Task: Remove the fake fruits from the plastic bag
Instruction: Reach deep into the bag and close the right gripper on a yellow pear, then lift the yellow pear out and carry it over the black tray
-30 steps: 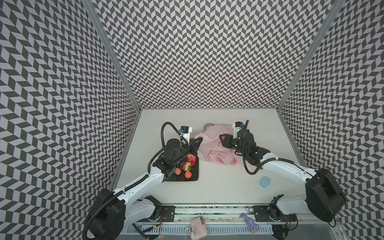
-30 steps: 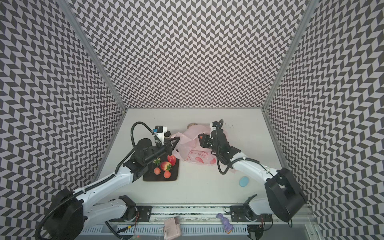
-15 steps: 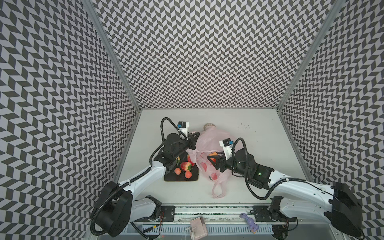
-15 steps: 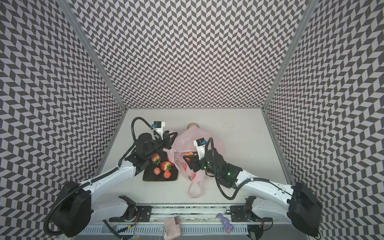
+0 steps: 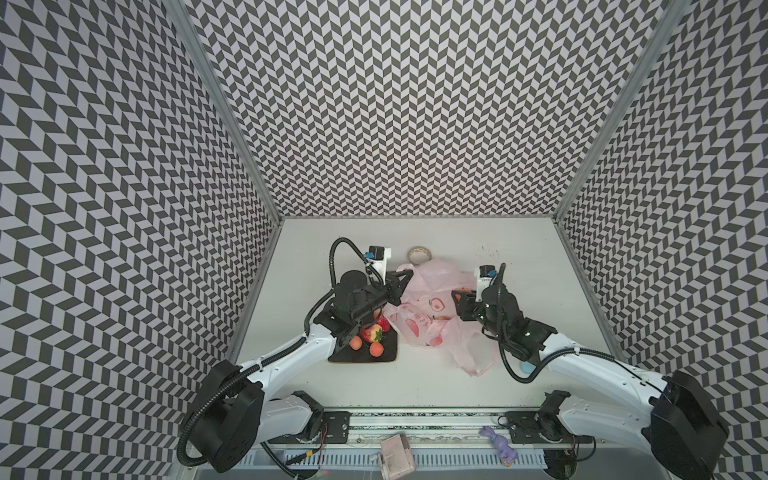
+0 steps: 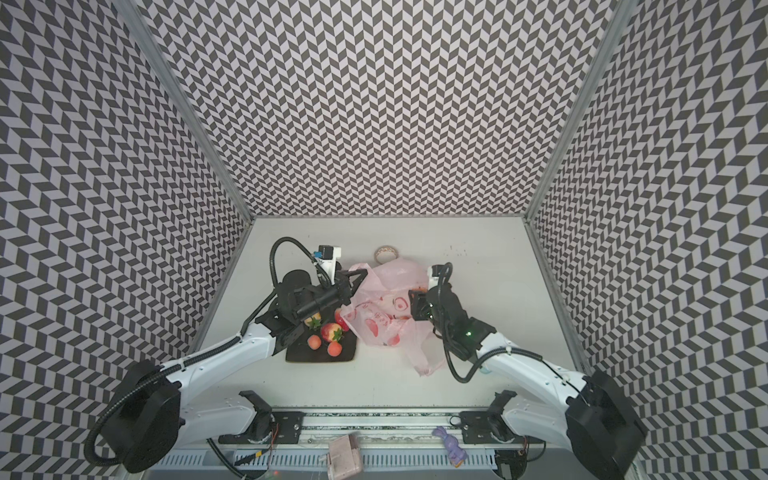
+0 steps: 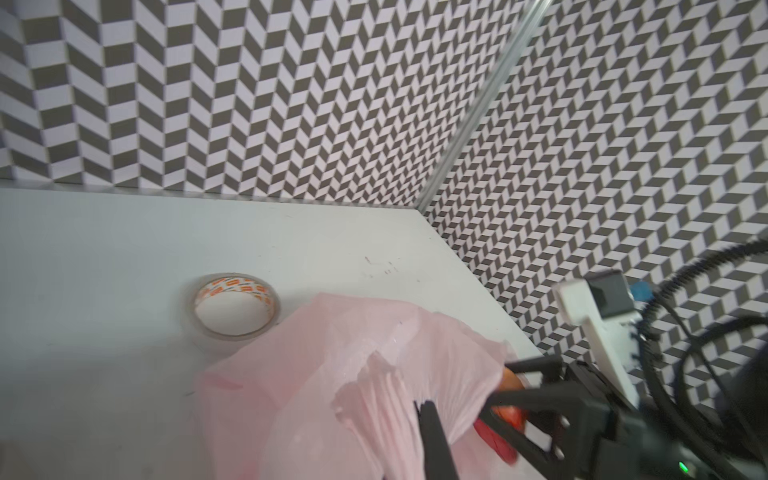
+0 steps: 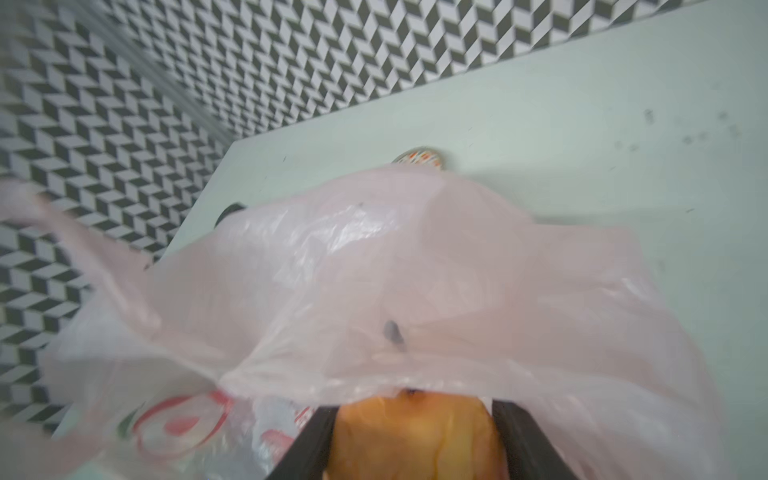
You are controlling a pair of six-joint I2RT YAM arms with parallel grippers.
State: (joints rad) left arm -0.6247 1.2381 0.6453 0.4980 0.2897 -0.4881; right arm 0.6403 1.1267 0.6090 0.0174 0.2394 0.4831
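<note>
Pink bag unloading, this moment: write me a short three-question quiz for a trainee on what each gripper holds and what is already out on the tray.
1. True or false: the left gripper is shut on a fold of the plastic bag.
2. What sits between the fingers of the right gripper?
A) a strawberry
B) an orange fruit
C) a tape roll
3. How many round orange balls lie on the black tray?

Key: 1 true; 2 B; 3 two.
</note>
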